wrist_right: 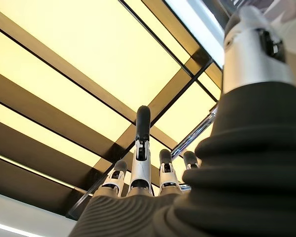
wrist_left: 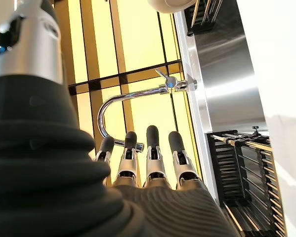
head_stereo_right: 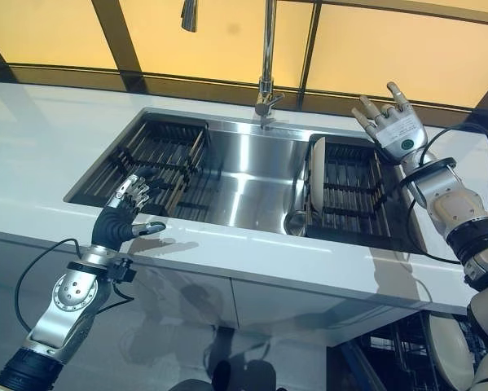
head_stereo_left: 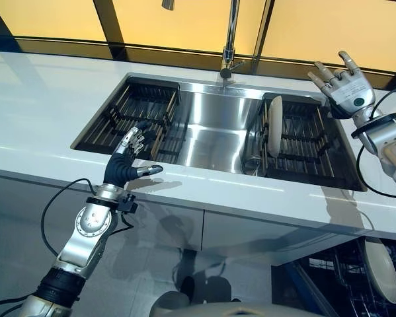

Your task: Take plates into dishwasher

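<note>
Standing on edge in the right-hand black wire rack [head_stereo_left: 310,142] of the steel sink [head_stereo_left: 211,135]: one plate [head_stereo_left: 275,125], pale, glazed, round, its underside turned toward the basin. I judge it stiff, breakable, moderately heavy, slick if wet; best taken by pinching the upper rim, thumb on one face and fingers on the other. Second plate [head_stereo_left: 381,267], same kind, already upright in the dishwasher rack [head_stereo_left: 330,277] below the white counter [head_stereo_left: 39,112]. My right hand [head_stereo_left: 344,84]: raised above the rack's far corner, fingers spread straight, holding nothing. My left hand [head_stereo_left: 133,158]: at the sink's near edge by the empty left rack [head_stereo_left: 135,115], fingers relaxed, holding nothing. Chrome gooseneck faucet [head_stereo_left: 231,39] behind.
</note>
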Motion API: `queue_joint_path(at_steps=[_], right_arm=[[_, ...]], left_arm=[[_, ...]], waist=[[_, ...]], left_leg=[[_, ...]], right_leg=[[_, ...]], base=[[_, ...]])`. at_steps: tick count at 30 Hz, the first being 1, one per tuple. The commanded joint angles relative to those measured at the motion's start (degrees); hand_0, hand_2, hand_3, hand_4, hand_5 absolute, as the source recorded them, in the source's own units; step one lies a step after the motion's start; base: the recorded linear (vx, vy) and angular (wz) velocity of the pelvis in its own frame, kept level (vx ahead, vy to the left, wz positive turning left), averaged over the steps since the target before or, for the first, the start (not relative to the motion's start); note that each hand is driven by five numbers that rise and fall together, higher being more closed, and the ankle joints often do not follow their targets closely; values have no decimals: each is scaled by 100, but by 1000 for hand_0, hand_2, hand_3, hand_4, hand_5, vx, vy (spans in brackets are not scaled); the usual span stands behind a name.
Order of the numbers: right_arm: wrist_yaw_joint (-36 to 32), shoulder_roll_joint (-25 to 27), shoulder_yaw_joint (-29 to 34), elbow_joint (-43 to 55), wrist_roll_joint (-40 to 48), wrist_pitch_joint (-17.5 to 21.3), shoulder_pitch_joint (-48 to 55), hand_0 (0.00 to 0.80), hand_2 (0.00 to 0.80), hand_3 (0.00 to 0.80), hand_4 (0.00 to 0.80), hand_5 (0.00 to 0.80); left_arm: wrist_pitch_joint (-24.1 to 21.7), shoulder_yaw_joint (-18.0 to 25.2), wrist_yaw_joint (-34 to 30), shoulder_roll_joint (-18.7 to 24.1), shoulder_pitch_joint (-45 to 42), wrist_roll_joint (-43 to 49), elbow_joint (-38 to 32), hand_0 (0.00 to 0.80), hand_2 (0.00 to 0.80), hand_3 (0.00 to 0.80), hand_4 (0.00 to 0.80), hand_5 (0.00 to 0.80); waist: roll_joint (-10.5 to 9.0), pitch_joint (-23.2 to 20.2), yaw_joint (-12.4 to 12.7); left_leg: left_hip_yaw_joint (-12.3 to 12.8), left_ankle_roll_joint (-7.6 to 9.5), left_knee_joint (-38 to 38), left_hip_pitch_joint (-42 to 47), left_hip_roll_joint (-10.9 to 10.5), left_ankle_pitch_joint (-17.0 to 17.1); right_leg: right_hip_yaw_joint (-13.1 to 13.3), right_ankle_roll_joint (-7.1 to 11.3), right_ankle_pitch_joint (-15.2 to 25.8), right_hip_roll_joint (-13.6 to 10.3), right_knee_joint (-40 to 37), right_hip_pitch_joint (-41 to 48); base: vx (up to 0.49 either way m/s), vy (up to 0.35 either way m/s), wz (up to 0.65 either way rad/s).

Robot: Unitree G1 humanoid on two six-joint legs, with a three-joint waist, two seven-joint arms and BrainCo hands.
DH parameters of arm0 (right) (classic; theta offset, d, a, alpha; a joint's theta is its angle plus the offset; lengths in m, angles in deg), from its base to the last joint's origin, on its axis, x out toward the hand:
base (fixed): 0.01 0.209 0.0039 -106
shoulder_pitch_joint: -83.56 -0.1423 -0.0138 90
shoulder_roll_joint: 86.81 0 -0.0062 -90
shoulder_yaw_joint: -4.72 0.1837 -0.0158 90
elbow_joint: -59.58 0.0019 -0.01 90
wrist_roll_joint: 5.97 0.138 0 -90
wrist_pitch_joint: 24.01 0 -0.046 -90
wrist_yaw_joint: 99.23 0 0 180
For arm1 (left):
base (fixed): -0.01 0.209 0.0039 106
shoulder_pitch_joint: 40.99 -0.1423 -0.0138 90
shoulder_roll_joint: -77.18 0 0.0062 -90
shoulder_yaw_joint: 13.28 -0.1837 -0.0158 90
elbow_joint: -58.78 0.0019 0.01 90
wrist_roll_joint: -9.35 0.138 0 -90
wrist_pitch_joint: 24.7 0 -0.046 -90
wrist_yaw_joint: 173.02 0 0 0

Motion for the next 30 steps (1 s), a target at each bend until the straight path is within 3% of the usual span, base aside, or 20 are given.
queue_joint_path(at_steps=[1,11,30], right_arm=[[-19,197,-479,-167,132,-325,-1014,0,0,0,0,0],[-174,68,-1011,-406,-33,-400,-1562,0,0,0,0,0],[-262,-37,-1217,-588,-103,-248,-1675,0,0,0,0,0]], left_arm=[[-391,-131,32,190,541,-73,-105,0,0,0,0,0],[-462,-296,99,212,806,-82,-27,0,0,0,0,0],[-571,-356,184,264,836,-64,-32,0,0,0,0,0]], waist=[[-60,-46,151],[-61,144,203],[-65,250,264]], left_leg=[[-86,244,7,179,-174,-545],[-197,228,7,25,-187,-490],[-300,199,7,-24,-214,-464]], right_leg=[[-122,-42,0,191,52,-190],[-114,-51,8,198,52,-315],[-163,-58,-5,182,52,-336]], base=[[7,-5,3],[-27,-15,4],[1,-1,2]])
